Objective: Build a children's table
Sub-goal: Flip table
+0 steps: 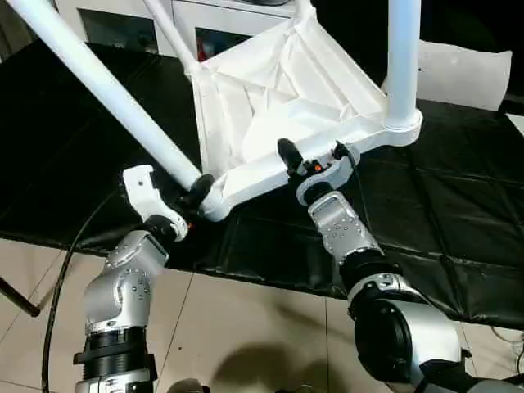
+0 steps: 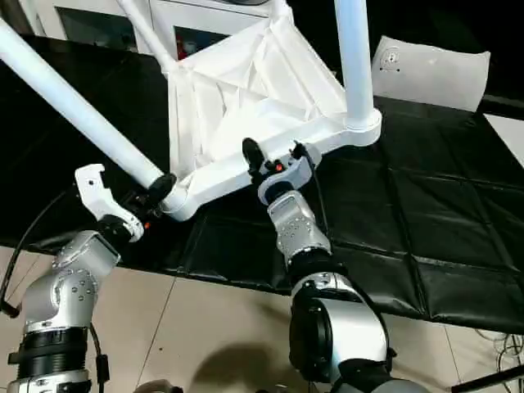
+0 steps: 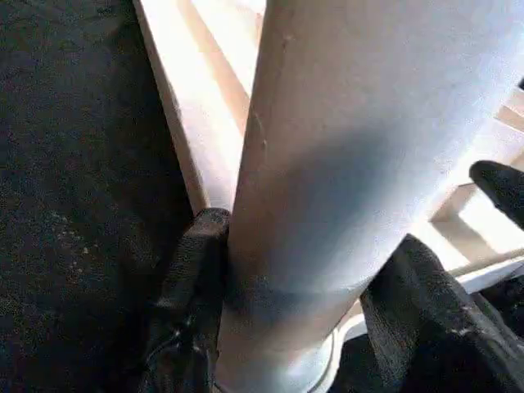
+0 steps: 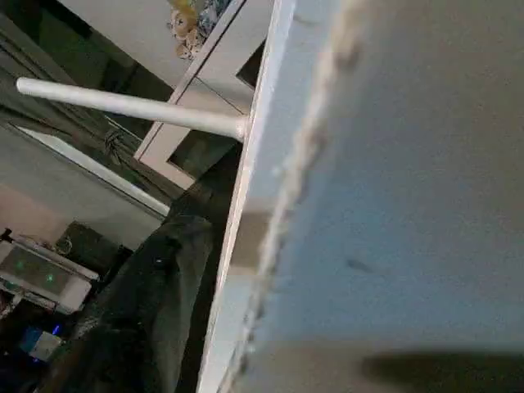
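The white tabletop (image 1: 278, 106) lies tilted on the black table with its ribbed underside up and legs standing in its corner sockets. One long white leg (image 1: 106, 90) slants up to the left from the near-left socket. My left gripper (image 1: 190, 196) is shut on this leg just above the socket, a black finger (image 3: 192, 278) on each side of the tube (image 3: 352, 147). A second leg (image 1: 403, 57) stands upright in the right socket. A third leg (image 1: 170, 33) rises at the back. My right gripper (image 1: 315, 162) is shut on the tabletop's near rim (image 4: 393, 164).
A black padded mat (image 1: 426, 221) covers the work table, whose front edge runs just past my wrists above tiled floor (image 1: 246, 327). A flat white sheet with a small mark (image 1: 463, 74) lies at the back right. White glass-door cabinets (image 1: 123, 20) stand behind. A cable (image 1: 61, 270) hangs at left.
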`<state>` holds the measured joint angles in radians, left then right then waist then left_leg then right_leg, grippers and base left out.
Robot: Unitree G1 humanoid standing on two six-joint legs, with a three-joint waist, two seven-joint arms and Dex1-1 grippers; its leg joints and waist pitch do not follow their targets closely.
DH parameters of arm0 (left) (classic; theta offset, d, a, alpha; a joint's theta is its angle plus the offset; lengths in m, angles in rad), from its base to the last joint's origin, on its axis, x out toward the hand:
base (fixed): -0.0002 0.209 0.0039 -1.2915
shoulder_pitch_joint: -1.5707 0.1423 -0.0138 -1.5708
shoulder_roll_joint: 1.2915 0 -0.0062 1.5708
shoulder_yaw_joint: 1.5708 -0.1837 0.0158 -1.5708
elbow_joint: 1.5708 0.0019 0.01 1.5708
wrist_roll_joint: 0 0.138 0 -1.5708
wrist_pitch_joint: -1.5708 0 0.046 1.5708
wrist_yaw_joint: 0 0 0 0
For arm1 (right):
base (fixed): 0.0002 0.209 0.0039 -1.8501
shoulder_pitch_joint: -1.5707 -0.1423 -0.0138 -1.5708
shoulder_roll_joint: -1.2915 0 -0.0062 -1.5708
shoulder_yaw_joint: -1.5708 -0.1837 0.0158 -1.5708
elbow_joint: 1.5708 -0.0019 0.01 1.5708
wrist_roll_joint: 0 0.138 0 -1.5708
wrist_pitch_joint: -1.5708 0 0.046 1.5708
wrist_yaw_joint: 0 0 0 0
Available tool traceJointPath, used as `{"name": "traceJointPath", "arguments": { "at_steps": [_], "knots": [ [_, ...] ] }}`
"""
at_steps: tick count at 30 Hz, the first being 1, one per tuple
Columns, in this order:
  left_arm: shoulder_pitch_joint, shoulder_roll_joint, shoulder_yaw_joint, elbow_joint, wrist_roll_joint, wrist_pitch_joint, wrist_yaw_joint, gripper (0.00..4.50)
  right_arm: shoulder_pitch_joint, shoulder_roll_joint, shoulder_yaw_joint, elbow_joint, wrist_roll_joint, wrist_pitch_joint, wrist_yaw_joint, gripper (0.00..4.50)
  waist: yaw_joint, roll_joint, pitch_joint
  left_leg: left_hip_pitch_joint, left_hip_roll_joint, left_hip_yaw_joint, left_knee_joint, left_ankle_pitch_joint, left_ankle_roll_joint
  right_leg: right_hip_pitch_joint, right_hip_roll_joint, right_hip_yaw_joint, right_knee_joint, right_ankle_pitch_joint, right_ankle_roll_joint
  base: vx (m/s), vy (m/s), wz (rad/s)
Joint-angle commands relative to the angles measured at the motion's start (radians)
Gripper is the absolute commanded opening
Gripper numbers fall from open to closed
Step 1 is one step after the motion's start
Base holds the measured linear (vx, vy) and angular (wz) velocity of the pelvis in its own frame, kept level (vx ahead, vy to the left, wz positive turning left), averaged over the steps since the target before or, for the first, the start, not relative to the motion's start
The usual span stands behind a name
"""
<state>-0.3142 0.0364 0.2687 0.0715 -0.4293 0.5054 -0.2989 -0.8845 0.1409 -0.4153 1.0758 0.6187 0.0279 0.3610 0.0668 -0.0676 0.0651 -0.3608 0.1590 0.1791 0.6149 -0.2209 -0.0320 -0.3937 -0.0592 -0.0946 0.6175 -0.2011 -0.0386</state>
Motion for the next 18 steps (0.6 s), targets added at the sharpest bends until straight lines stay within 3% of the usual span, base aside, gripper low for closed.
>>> {"name": "traceJointPath", "arguments": {
  "at_steps": [1, 3, 5, 12, 18],
  "knots": [
    [0.013, -0.032, -0.072, 0.017, -0.061, 0.063, -0.059, 2.07, -0.061, 0.048, 0.0, 0.006, 0.006, -0.014, 0.036, 3.06, 0.001, 0.007, -0.075, 0.013, 0.087, -0.024, -0.07, 0.055, 0.093, 0.053, -0.116, 0.074, -0.041, 0.044, -0.259, 0.0, 0.0, 0.0],
    [0.013, -0.032, -0.073, 0.017, -0.06, 0.066, -0.059, 2.07, -0.067, 0.046, -0.004, 0.016, 0.003, -0.02, 0.04, 2.88, 0.002, 0.004, -0.079, 0.01, 0.085, -0.023, -0.065, 0.086, 0.109, 0.051, -0.115, 0.074, -0.034, 0.086, -0.267, 0.0, 0.0, 0.0],
    [0.013, -0.032, -0.075, 0.016, -0.057, 0.069, -0.06, 2.07, -0.072, 0.044, -0.007, 0.024, -0.002, -0.025, 0.045, 2.67, 0.004, 0.004, -0.075, 0.006, 0.084, -0.021, -0.064, 0.075, 0.124, 0.051, -0.116, 0.075, -0.036, 0.069, -0.268, 0.0, 0.0, 0.0],
    [0.015, -0.03, -0.081, 0.014, -0.05, 0.074, -0.069, 2.07, -0.08, 0.039, 0.001, 0.048, -0.014, -0.05, 0.059, 2.1, 0.006, 0.004, -0.073, 0.008, 0.087, -0.021, -0.067, 0.027, 0.097, 0.049, -0.114, 0.073, -0.042, -0.006, -0.25, 0.0, 0.0, 0.0],
    [0.039, -0.006, -0.114, -0.024, -0.043, 0.084, -0.101, 2.07, -0.084, 0.036, 0.013, 0.049, -0.045, -0.083, 0.076, 2.04, 0.005, 0.0, -0.074, 0.007, 0.087, -0.021, -0.067, 0.03, 0.092, 0.049, -0.114, 0.073, -0.04, -0.003, -0.246, 0.0, 0.0, 0.0]
  ]
}}
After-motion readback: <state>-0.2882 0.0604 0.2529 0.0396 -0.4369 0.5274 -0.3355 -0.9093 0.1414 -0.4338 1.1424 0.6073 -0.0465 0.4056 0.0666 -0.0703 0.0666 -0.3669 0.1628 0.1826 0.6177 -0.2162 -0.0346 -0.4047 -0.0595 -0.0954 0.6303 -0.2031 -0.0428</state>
